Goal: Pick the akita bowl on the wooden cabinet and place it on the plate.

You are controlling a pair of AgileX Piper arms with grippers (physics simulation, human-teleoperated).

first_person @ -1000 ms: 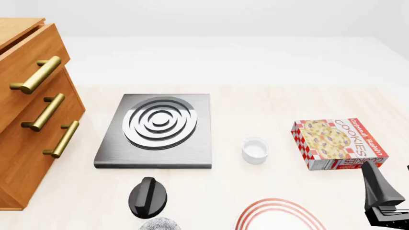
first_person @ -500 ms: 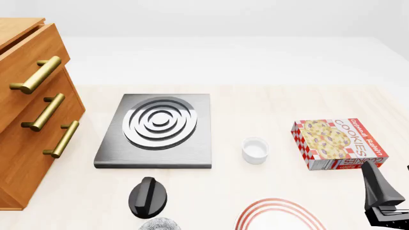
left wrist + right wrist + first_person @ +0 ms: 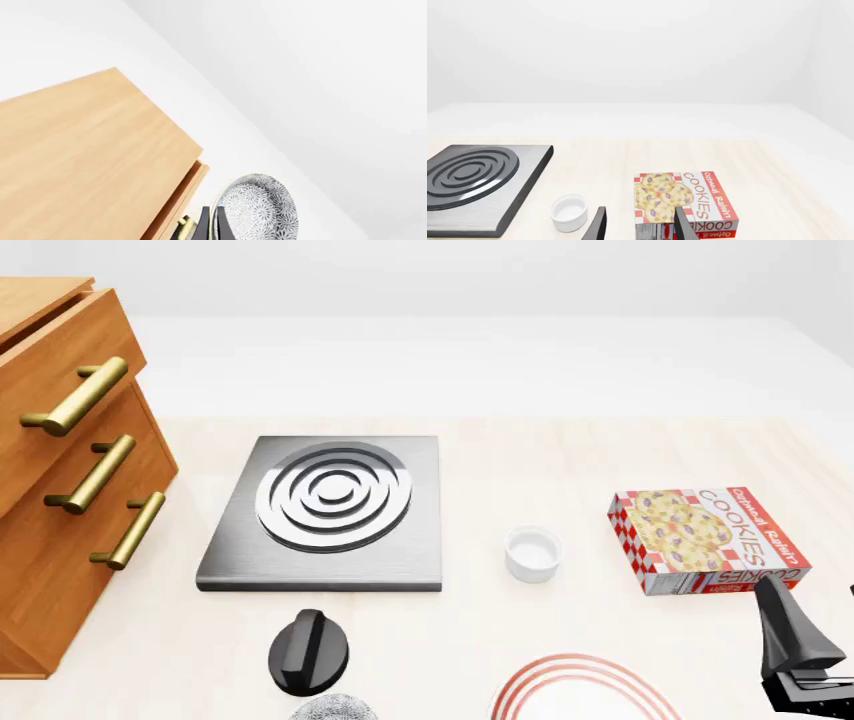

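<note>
Bowl first: the akita bowl (image 3: 259,207) shows in the left wrist view tipped on edge, right against the left claw (image 3: 211,223), whose two dark fingers sit close together beside the rim. They look clamped on it, though the contact itself is cut off at the frame's edge. In the front view only a speckled sliver of it peeks in at the bottom edge, near the table, beside a black arm part. It is not on the wooden cabinet (image 3: 60,490), which stands at the table's left. The plate (image 3: 587,690) lies just to the bowl's right, its red rings half out of frame.

The right claw (image 3: 639,225) hangs parted and empty above the cookie box (image 3: 684,202), near the white cup (image 3: 533,553).

Risk, as I judge it: a thin rim pinch on a tilted bowl may slip or swing, so it could land askew, off the plate.
</note>
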